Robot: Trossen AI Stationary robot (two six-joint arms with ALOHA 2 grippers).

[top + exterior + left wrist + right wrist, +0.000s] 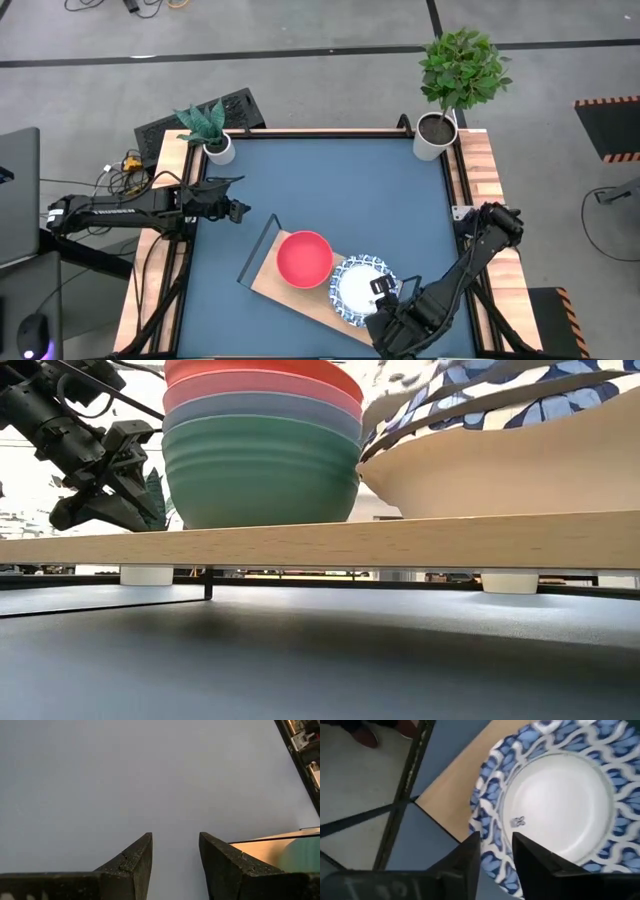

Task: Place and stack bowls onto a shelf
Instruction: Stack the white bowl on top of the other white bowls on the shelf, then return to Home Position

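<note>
Dark blue surface [330, 190], matte, square, edged with light-wood strips at both sides; grey floor all round it. Two potted plants stand at the far corners, the small one [208, 130] at the left, the taller leafy one [455, 80] at the right. Most of the surface lies bare, with wide room between the two arms.

Shelf [290, 292]: flat light-wood board with a thin black frame end, set askew near the front edge. From table height it stands on small white feet, with a gap beneath.

Bowls: the pink-red bowl [304, 258] sits nested on top of a pink, a blue-grey and a teal-green bowl [260, 480], ribbed sides, smooth and rounded. Just beside them on the same board, the white bowl with blue patterned rim [362, 285], glossy, with a second patterned rim showing under it in the low view.

Right end effector [384, 292]: low at the front right, over the near rim of the patterned bowl. In the right wrist view its fingers [465, 855] stand a little apart above the blue rim; whether they touch it cannot be told. Nothing is held.

Left end effector [236, 211]: off to the left, well apart from the shelf, above bare blue surface. Fingers [135, 860] spread a modest way, empty. The shelf's edge and teal bowl show just ahead of it, to one side.
</note>
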